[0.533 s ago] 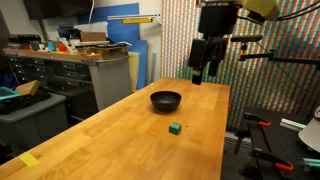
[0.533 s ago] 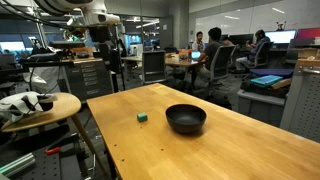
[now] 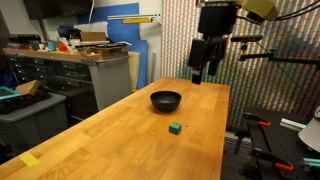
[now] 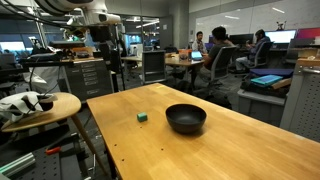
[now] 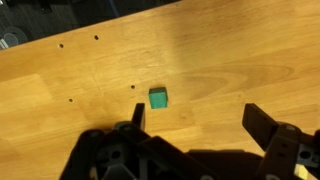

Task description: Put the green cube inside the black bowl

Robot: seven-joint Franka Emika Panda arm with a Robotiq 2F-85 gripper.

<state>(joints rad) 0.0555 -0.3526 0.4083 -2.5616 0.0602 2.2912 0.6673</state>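
Note:
The green cube (image 3: 175, 128) lies on the wooden table, a little in front of the black bowl (image 3: 166, 100). Both also show in an exterior view, the cube (image 4: 142, 117) beside the bowl (image 4: 186, 118). My gripper (image 3: 200, 76) hangs high above the table near the cube, open and empty. In the wrist view the cube (image 5: 158, 97) lies on the wood far below, between my spread fingers (image 5: 198, 118) and nearer the left one. The bowl is out of the wrist view.
The wooden table (image 3: 120, 140) has small holes near the cube in the wrist view. A yellow tape piece (image 3: 30, 160) sits at a near corner. A round side table (image 4: 40, 106) stands beside it. Cabinets, desks and seated people (image 4: 215, 50) are behind.

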